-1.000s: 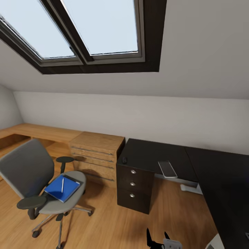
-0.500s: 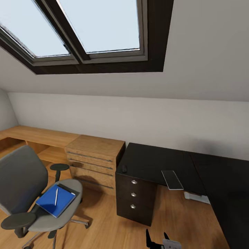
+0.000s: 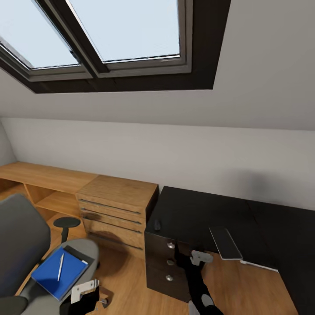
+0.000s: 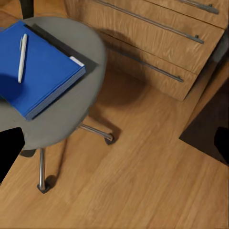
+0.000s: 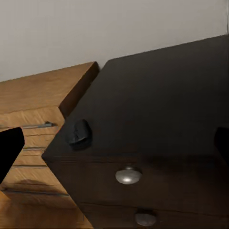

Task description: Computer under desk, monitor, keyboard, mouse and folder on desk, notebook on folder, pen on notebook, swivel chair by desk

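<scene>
The swivel chair (image 3: pixel 19 245) stands at the lower left, its seat (image 4: pixel 71 119) holding the blue folder (image 3: pixel 57 273) (image 4: pixel 38 71). The pen (image 3: pixel 60 267) (image 4: pixel 21 57) lies on the folder. The dark notebook (image 4: pixel 59 43) peeks out along the folder's far edge. On the black desk (image 3: pixel 197 214) (image 5: pixel 162 95) the mouse (image 3: pixel 157 225) (image 5: pixel 78 132) sits near the corner over the drawers. The keyboard (image 3: pixel 225 243) overhangs the desk's front edge. My left gripper (image 4: pixel 114 148) hovers open above the floor beside the seat. My right gripper (image 5: pixel 114 143) is open in front of the desk corner.
A light-wood drawer chest (image 3: pixel 116 205) and low shelves (image 3: pixel 39 183) stand left of the desk. The black drawer unit (image 3: pixel 168 262) has round knobs (image 5: pixel 128 175). A pale object (image 3: pixel 258 264) lies under the desk. Wood floor (image 4: pixel 143 181) lies open between chair and desk.
The view has moved closer to the desk, shifting the chair toward the lower left. Both arms have risen into the head view, the right one in front of the drawer unit.
</scene>
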You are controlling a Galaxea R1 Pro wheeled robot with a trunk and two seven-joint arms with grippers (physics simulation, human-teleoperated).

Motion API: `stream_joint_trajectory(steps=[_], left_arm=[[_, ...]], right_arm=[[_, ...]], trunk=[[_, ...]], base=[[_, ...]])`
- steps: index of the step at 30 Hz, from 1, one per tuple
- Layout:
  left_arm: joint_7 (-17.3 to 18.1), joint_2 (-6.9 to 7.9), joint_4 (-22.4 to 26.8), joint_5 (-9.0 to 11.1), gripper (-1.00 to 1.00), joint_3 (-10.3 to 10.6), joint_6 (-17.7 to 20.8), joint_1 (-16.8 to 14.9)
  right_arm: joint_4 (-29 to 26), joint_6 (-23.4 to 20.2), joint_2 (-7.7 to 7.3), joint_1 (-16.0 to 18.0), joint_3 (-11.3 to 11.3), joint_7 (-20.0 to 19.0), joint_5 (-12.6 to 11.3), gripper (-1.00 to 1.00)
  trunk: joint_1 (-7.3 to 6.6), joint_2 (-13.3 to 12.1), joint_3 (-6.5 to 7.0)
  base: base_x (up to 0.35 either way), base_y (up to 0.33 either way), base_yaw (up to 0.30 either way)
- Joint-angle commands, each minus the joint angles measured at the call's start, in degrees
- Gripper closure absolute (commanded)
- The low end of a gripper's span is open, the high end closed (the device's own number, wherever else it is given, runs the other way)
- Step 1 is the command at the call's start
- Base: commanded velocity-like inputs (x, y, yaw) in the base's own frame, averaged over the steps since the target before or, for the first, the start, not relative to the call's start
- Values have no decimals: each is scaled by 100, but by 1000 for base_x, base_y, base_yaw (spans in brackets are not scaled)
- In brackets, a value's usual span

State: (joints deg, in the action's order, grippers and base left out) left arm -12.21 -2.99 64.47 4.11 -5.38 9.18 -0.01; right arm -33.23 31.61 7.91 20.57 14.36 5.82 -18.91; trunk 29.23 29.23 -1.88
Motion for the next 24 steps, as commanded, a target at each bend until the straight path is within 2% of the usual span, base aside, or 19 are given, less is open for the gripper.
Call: stream_joint_trajectory(steps=[1, 2, 3, 4, 7, 8, 11, 12, 18, 24], left_arm=[[-15, -15, 247, 47, -100, 11, 237, 1], [-16, -28, 448, 49, -100, 27, 419, 1], [-20, -61, 791, 51, -100, 64, 738, -2], [-24, -147, 1074, 52, -100, 105, 1016, -4], [-31, -345, 1402, 54, -100, 153, 1345, -6], [-34, -461, 1575, 54, -100, 171, 1499, -7], [-35, -474, 1608, 54, -100, 165, 1525, -7], [-35, -478, 1708, 57, -100, 138, 1541, -7], [-35, -465, 1837, 55, -100, 120, 1549, -8], [-36, -459, 1874, 56, -100, 75, 1551, -8]], right_arm=[[-290, -463, -3, 12, 61, 460, 272, -100], [-543, -919, 8, 20, 74, 819, 527, -100], [-954, -1778, 67, 68, 94, 1402, 915, -100], [-1185, -2605, 156, 292, 104, 1717, 1167, -100], [-1162, -3621, 209, 837, 110, 1793, 1433, -100], [-607, -4035, 209, 1179, 110, 1558, 1571, -100], [-256, -3924, 209, 1238, 118, 1496, 1610, -100], [114, -3596, 209, 1275, 119, 1457, 1623, -100], [298, -3173, 209, 1294, 117, 1470, 1620, -100], [360, -3178, 209, 1299, 127, 1476, 1612, -100]], trunk=[[6, 9, -12], [6, 9, -12], [6, 9, -12], [6, 9, -12], [6, 9, -12], [6, 9, -12], [6, 9, -12], [6, 9, -12], [6, 9, -12], [6, 9, -12]], base=[[329, 0, 0], [329, 0, 0], [329, 0, 0], [329, 0, 0], [329, 0, 0], [329, 0, 0], [329, 0, 0], [329, 43, 0], [329, 72, 0], [329, 92, 0]])
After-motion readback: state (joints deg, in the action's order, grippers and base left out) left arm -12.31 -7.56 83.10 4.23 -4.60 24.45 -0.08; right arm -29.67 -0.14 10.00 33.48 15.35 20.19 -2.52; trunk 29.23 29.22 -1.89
